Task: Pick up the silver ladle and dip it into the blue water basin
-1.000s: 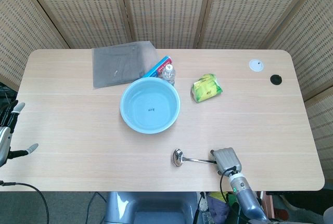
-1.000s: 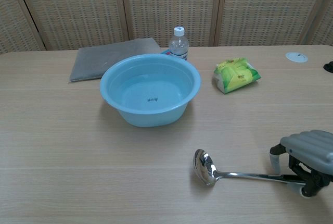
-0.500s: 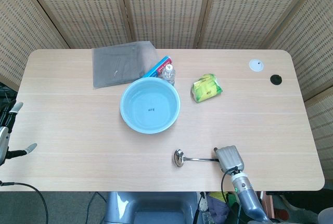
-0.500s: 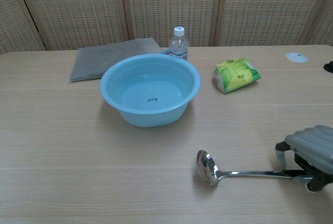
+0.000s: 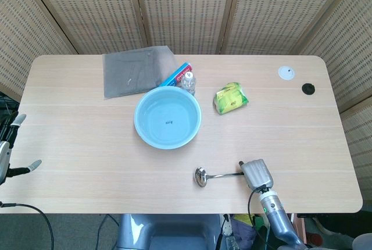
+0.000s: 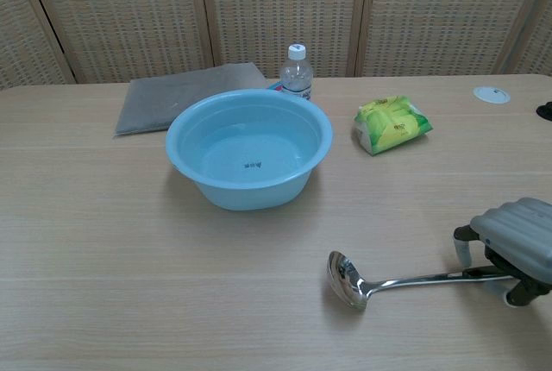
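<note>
The silver ladle (image 5: 203, 176) lies near the table's front edge, right of centre, with its bowl (image 6: 345, 278) on the wood and its handle slanting up to the right. My right hand (image 5: 256, 173) grips the handle's far end, fingers curled over it (image 6: 516, 246). The blue water basin (image 5: 138, 123) stands mid-table, behind and left of the ladle, its wall (image 6: 250, 191) well apart from the ladle bowl. My left hand (image 5: 7, 148) hangs off the table's left edge with fingers apart, holding nothing; it is absent from the chest view.
Behind the basin are a grey folded cloth (image 5: 136, 71), a small water bottle (image 5: 188, 81) and a blue-red box (image 5: 176, 74). A green packet (image 5: 231, 97) sits right of the basin. A white disc (image 5: 285, 72) and black grommet (image 5: 308, 88) are at the far right.
My right hand has shifted slightly right with the handle, swinging that end forward; the ladle bowl slid a little to the right on the table. The left hand barely moved.
</note>
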{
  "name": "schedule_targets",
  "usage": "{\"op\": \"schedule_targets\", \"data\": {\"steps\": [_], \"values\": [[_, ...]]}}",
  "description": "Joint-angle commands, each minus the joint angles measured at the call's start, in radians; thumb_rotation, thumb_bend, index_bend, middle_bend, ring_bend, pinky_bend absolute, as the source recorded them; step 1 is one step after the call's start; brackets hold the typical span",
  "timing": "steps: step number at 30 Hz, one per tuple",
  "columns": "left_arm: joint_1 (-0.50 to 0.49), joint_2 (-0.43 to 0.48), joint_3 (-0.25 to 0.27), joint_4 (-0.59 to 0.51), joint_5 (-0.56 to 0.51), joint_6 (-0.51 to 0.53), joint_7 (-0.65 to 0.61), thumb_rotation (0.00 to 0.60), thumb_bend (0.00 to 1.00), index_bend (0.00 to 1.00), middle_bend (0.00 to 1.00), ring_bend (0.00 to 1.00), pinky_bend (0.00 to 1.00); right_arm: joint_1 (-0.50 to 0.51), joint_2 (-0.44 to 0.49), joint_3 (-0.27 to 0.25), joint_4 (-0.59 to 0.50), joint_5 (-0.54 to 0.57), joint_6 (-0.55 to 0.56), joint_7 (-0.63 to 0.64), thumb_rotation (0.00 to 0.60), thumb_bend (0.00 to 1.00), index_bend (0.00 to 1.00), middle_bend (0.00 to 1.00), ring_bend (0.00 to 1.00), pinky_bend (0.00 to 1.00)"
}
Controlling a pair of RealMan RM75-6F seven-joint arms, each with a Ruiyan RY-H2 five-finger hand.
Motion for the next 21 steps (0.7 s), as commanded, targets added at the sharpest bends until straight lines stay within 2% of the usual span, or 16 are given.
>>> {"op": "schedule_targets", "data": {"steps": [1, 12, 14, 19, 21], "values": [[0.000, 0.000, 0.000, 0.001, -0.001, 0.000, 0.000, 0.600, 0.00, 0.00, 0.00, 0.00, 0.00, -0.006, -0.008, -0.008, 0.016, -0.021, -0.001, 0.005, 0.600, 0.39, 0.43, 0.86, 0.91, 1.00], [-0.003, -0.003, 0.001, 0.002, -0.007, -0.006, 0.005, 0.600, 0.00, 0.00, 0.00, 0.00, 0.00, -0.020, -0.047, 0.011, 0.098, -0.049, -0.013, 0.044, 0.600, 0.38, 0.43, 0.86, 0.91, 1.00], [-0.003, -0.003, 0.001, 0.001, -0.007, -0.006, 0.006, 0.600, 0.00, 0.00, 0.00, 0.00, 0.00, -0.022, -0.048, 0.013, 0.104, -0.049, -0.021, 0.052, 0.600, 0.38, 0.47, 0.86, 0.91, 1.00], [-0.003, -0.003, 0.001, 0.000, -0.008, -0.006, 0.007, 0.600, 0.00, 0.00, 0.00, 0.00, 0.00, -0.023, -0.051, 0.013, 0.129, -0.061, -0.040, 0.068, 0.600, 0.39, 0.71, 0.86, 0.91, 1.00], [-0.003, -0.003, 0.001, 0.000, -0.009, -0.007, 0.006, 0.600, 0.00, 0.00, 0.00, 0.00, 0.00, -0.023, -0.049, 0.014, 0.133, -0.069, -0.042, 0.077, 0.600, 0.42, 0.74, 0.86, 0.91, 1.00]]}}
